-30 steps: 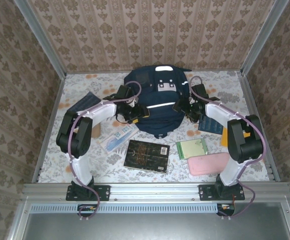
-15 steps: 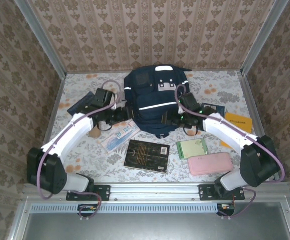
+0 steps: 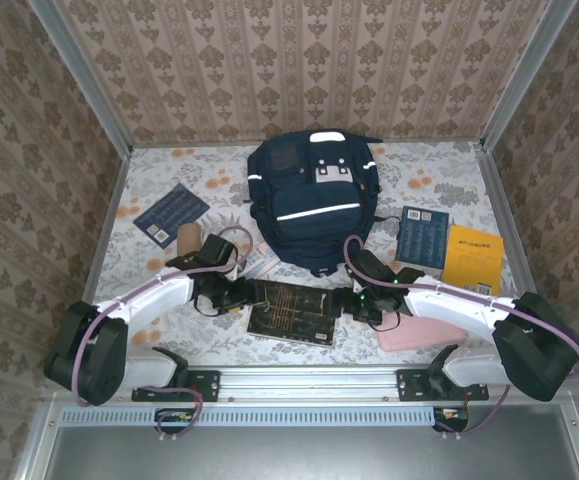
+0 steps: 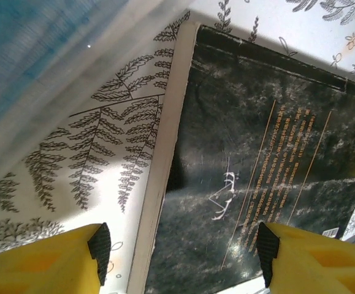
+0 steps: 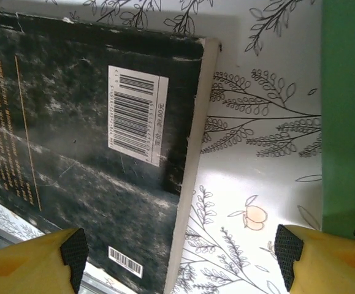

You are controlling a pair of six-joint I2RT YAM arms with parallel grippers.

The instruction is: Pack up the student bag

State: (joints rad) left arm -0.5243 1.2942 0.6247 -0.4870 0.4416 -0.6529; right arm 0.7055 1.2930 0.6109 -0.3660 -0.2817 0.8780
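The student bag (image 3: 312, 205), a navy backpack with a white stripe, lies at the back middle of the table, with neither arm touching it. In front of it lies a black book (image 3: 291, 312). My left gripper (image 3: 237, 295) hangs low over the book's left end. It is open, and its jaws straddle the book's pale page edge (image 4: 159, 184), one pad over the cloth and one over the cover (image 4: 257, 171). My right gripper (image 3: 347, 305) is open over the right end. One of its pads is above the barcode cover (image 5: 91, 153), the other above the cloth. Nothing is gripped.
A green notebook (image 5: 346, 110) lies just right of the right gripper, and a pink case (image 3: 419, 335) sits near the front right. A blue book (image 3: 423, 236) and an orange book (image 3: 472, 258) lie at right. A blue booklet (image 3: 171, 212), a brown cylinder (image 3: 187, 238) and a blue-white packet (image 4: 42, 55) lie at left.
Both arms have pulled back from the bag's sides toward the near edge. They have come down over the two ends of the black book. The jaws stay open.
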